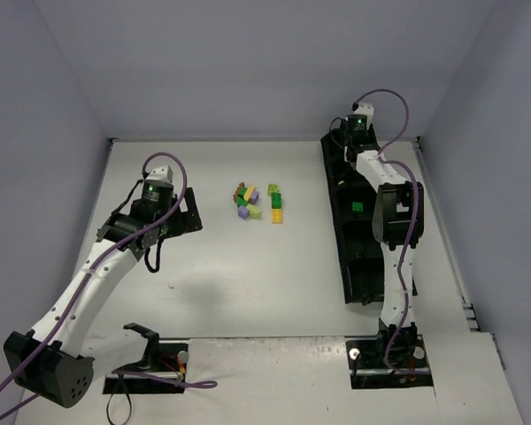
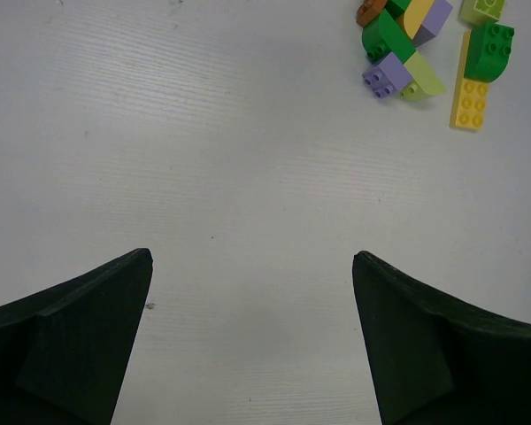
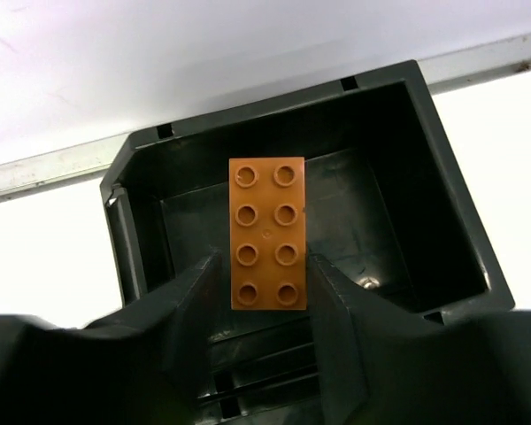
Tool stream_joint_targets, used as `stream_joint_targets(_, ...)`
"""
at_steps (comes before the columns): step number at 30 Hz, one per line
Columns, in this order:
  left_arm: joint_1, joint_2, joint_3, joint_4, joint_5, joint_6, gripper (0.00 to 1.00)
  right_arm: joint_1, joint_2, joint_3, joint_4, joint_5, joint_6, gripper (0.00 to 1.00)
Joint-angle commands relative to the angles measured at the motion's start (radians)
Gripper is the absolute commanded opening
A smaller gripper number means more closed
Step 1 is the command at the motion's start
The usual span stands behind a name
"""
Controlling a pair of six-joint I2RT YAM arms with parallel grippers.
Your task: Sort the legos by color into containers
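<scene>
Right wrist: right gripper [image 3: 265, 262] pinches orange brick [image 3: 267, 208], long axis pointing straight ahead, above end compartment [image 3: 429, 164]; left gripper [image 2: 252, 255] gapes.

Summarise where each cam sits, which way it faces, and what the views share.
Top external: above and behind the bases, looking down on the table; left arm and right arm show.
Left wrist: rides the wrist, faces down at bare table; open left gripper at bottom, lego pile top right.
Right wrist: rides the wrist, looks into the end compartment of the black tray; right gripper shut on an orange-brown brick.
Shared: top and left wrist see the pile; top and right wrist see the tray.
</scene>
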Motion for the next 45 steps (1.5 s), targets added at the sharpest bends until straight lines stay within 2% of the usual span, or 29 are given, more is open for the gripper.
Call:
stream_joint_targets(1, 0.006, 0.003, 0.029, 0.052, -0.001, 0.007, 0.88, -0.008, -0.071, 0.051, 0.066, -0.015, -0.029, 0.47)
stream_joint_targets(7, 0.006, 0.004, 0.032, 0.061, 0.013, 0.011, 0.88, -0.002, -0.136, 0.017, 0.062, -0.032, -0.06, 0.61)
stream_joint_targets(14, 0.006, -0.002, 0.031, 0.061, 0.017, 0.021, 0.88, 0.07, -0.262, -0.078, 0.048, -0.124, -0.044, 0.55)
stream_joint_targets(20, 0.008, 0.0, 0.028, 0.059, 0.023, 0.024, 0.88, 0.229, -0.308, -0.145, 0.016, -0.11, -0.004, 0.56)
stream_joint_targets(25, 0.006, -0.015, 0.019, 0.046, 0.025, 0.025, 0.88, 0.309, -0.26, -0.164, 0.0, -0.106, 0.104, 0.58)
stream_joint_targets(35, 0.006, -0.063, -0.009, 0.012, 0.01, 0.027, 0.88, 0.408, -0.106, -0.107, -0.033, -0.097, 0.173, 0.58)
stream_joint_targets(45, 0.006, -0.081, -0.02, 0.003, 0.007, 0.03, 0.88, 0.444, -0.095, -0.183, -0.057, -0.066, 0.227, 0.54)
